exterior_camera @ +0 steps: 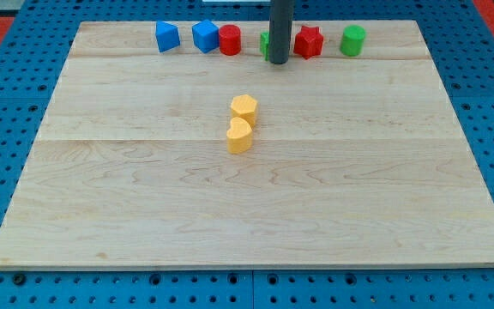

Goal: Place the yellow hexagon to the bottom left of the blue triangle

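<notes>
The yellow hexagon [244, 107] sits near the middle of the wooden board [101, 197]. A yellow heart-shaped block [239, 136] touches it just below. The blue triangle [167, 36] lies at the top left, with a blue cube [205, 36] and a red cylinder [230, 39] to its right. My tip [278, 61] is at the view's top, just right of the red cylinder, in front of a green block [265, 43] that it partly hides. The tip is well above and right of the yellow hexagon, not touching it.
A red star [309, 41] and a green cylinder [353, 39] stand right of the rod along the top edge. The board lies on a blue pegboard surface [7, 103].
</notes>
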You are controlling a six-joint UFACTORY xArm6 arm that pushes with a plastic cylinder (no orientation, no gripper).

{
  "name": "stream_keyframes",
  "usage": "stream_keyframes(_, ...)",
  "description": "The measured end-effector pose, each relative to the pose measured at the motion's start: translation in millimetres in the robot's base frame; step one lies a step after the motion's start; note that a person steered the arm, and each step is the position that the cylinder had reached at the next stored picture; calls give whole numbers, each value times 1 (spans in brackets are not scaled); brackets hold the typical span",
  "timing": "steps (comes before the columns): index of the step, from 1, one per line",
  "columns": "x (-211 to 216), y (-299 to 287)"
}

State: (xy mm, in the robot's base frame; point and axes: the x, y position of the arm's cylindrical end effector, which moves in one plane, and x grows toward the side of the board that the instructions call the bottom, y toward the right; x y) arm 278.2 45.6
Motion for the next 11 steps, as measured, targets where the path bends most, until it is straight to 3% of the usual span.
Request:
stream_keyframes(1, 7, 0)
stream_keyframes(3, 114, -16)
stream_keyframes(5, 124, -102)
stream_keyframes(6, 136, -99)
stream_keyframes(7, 153, -132)
stream_keyframes(8, 151, -177)
stream_keyframes(11, 69, -162)
